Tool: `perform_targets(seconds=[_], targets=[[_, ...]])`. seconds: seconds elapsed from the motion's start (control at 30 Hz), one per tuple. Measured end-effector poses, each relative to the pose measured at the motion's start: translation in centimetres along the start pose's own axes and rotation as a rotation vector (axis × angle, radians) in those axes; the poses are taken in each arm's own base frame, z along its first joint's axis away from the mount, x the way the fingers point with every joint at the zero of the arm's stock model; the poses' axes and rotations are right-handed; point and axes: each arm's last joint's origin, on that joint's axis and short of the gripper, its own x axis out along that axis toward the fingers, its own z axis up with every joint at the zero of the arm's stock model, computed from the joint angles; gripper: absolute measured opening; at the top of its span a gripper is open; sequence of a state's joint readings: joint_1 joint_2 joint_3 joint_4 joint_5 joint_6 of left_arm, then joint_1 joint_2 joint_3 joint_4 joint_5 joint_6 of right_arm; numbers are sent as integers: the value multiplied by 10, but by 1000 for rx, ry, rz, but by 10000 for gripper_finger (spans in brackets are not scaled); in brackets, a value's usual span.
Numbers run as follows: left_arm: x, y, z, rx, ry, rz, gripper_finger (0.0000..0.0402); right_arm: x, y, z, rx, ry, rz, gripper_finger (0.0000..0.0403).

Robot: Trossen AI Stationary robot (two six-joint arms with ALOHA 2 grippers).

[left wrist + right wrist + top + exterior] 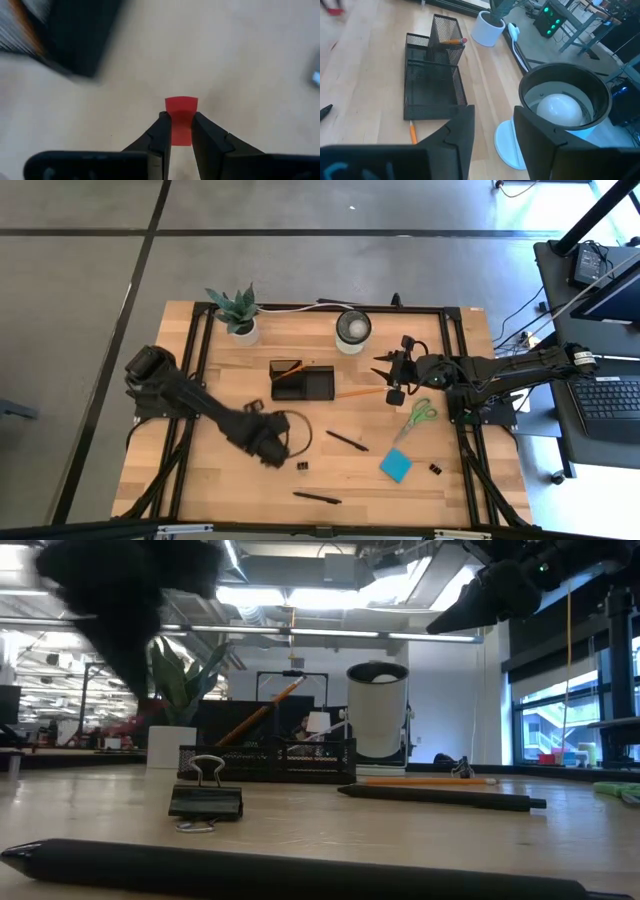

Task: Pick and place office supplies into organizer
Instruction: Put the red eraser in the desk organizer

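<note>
Nearest the front edge of the worktop [230,480]: one black pen [317,498], a small black clip [303,467] just behind it, a second clip [436,469] toward the front right corner.

Left gripper [180,131] over the front-centre area, pinching a small red eraser [181,120] between its fingers – eraser gripped on both sides, raised above the wood.

Mid-worktop: second black pen [346,441], blue sticky-note pad [395,466], green-handled scissors [419,414] toward the right edge, loose orange pencil [358,393] just right of the organizer [301,381].

Organizer at centre – black mesh, one orange pencil already standing in its rear compartment.

Right gripper [492,127] above the worktop to the right of organizer and black-rimmed white cup [352,328], fingers spread, holding nothing.

Potted plant [238,310] near the back edge.
</note>
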State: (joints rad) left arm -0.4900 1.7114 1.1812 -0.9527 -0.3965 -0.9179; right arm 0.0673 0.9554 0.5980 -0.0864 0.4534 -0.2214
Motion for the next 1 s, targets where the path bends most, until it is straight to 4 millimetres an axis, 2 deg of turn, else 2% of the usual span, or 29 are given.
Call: perform_targets(seconds=[0.27, 0.53, 0.83, 1.0], targets=[[17, 37, 37, 122, -106, 208, 58, 0, 0, 0, 0, 0, 0, 140], [28, 63, 58, 71, -121, 305, 58, 0, 0, -1, -5, 9, 2, 140], [34, 65, 65, 23, -141, 271, 58, 0, 0, -1, -24, 12, 3, 140], [47, 64, 58, 7, -137, 275, 58, 0, 0, -1, -24, 12, 3, 140]])
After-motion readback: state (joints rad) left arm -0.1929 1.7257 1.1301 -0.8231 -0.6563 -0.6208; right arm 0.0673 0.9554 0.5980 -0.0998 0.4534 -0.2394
